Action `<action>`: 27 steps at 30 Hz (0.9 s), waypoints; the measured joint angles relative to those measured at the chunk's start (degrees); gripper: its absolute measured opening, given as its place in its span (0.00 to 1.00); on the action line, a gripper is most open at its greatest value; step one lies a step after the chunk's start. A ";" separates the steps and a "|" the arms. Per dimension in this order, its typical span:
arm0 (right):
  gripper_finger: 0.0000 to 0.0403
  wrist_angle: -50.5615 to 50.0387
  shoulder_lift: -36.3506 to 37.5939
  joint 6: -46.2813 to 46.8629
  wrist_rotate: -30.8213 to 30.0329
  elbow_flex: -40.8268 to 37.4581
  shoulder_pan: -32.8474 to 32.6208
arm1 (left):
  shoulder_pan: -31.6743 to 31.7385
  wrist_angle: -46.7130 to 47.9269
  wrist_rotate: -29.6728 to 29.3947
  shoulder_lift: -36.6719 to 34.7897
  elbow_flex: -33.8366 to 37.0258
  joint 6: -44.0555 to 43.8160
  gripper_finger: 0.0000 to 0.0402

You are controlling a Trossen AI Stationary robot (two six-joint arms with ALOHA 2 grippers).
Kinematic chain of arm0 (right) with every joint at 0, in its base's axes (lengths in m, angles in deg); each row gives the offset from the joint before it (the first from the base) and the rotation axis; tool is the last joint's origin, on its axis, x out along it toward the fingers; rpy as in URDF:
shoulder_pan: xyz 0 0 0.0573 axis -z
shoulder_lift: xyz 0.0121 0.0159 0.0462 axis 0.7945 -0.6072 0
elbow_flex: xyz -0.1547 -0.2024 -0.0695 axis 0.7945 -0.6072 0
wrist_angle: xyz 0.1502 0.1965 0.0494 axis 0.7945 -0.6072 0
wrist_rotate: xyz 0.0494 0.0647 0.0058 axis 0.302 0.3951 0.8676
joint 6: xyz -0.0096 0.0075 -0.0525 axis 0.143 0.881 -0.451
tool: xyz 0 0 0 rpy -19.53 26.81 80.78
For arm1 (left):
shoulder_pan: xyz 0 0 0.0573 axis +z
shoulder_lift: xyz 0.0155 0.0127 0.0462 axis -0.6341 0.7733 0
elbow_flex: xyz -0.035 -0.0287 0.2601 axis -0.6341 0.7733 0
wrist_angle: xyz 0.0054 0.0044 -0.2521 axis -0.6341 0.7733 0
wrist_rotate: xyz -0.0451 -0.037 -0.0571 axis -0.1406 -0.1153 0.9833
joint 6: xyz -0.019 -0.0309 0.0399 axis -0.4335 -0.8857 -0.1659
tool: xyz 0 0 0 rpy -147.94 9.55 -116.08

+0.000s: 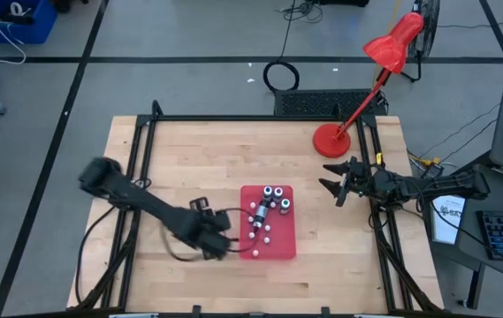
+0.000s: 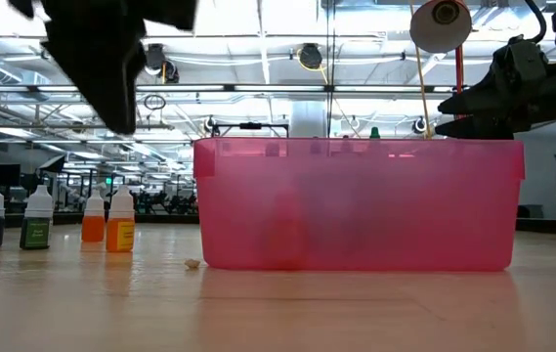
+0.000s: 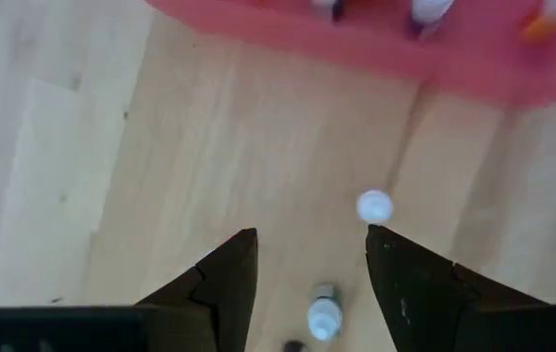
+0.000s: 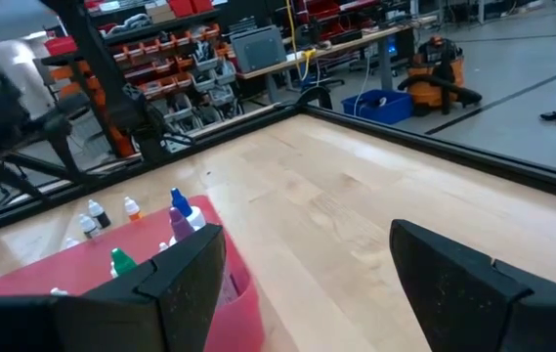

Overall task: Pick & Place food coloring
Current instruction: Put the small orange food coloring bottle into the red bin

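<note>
Several small food coloring bottles (image 1: 273, 199) and whitish pieces (image 1: 264, 234) lie in the red tray (image 1: 282, 247) near the table's middle. My left gripper (image 1: 224, 240) hovers open, pointing down, just off the tray's left edge. In the left wrist view a small white-capped bottle (image 3: 324, 315) shows on the wood between its fingers, smaller than the gap around it. Another white-capped bottle stands on the wood toward the tray (image 3: 375, 49). My right gripper (image 1: 333, 183) waits open at the right, held level. Bottles (image 4: 180, 210) in the tray show in its wrist view.
A red desk lamp (image 1: 335, 140) stands on the table's far right corner. Black frame rails (image 1: 233, 117) run along the table's edges. In the low view, several bottles (image 2: 53, 220) stand left of the tray's wall (image 2: 356, 205), with a small piece (image 2: 192, 263) beside it.
</note>
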 joint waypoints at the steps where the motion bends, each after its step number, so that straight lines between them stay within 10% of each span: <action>1: 0.69 -0.03 0.01 -0.02 -0.03 0.00 0.00 | -0.33 -3.43 -0.50 -3.05 2.89 -0.77 0.48; 8: 0.69 -0.05 0.00 -0.11 -0.11 0.00 0.00 | 0.83 -18.90 0.23 -13.16 17.18 -7.83 0.45; 27: 0.69 0.12 -0.87 0.06 -0.09 0.00 0.00 | 3.42 -28.69 9.72 1.13 16.42 7.70 0.44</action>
